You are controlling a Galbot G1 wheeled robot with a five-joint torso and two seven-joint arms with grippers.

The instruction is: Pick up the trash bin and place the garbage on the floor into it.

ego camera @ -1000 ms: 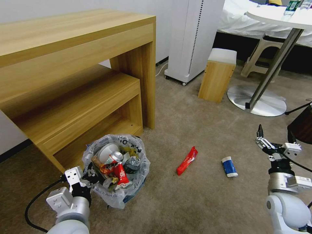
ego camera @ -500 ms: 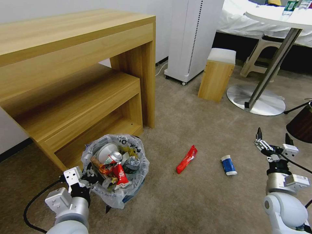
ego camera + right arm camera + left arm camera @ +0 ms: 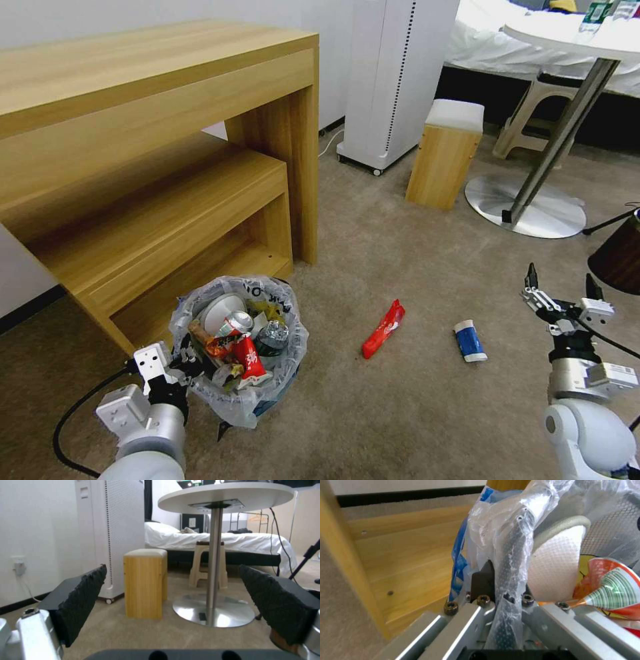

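Gripping the trash bin point(image 3: 267, 393) rim, left gripper point(image 3: 179, 363) clamped, right gripper point(image 3: 560, 287) spread, empty

— What's on the floor point(image 3: 413, 413) over there?
— Beige carpet. A red wrapper point(image 3: 384, 329) lies out in the open, a blue-white paper cup point(image 3: 470, 341) on its side near it.
— And the trash bin point(image 3: 238, 349)?
— By the wooden desk point(image 3: 153, 127), stuffed with litter. A wooden stool point(image 3: 445, 155) and a round table's point(image 3: 226, 492) metal base point(image 3: 525, 205) stand farther off.
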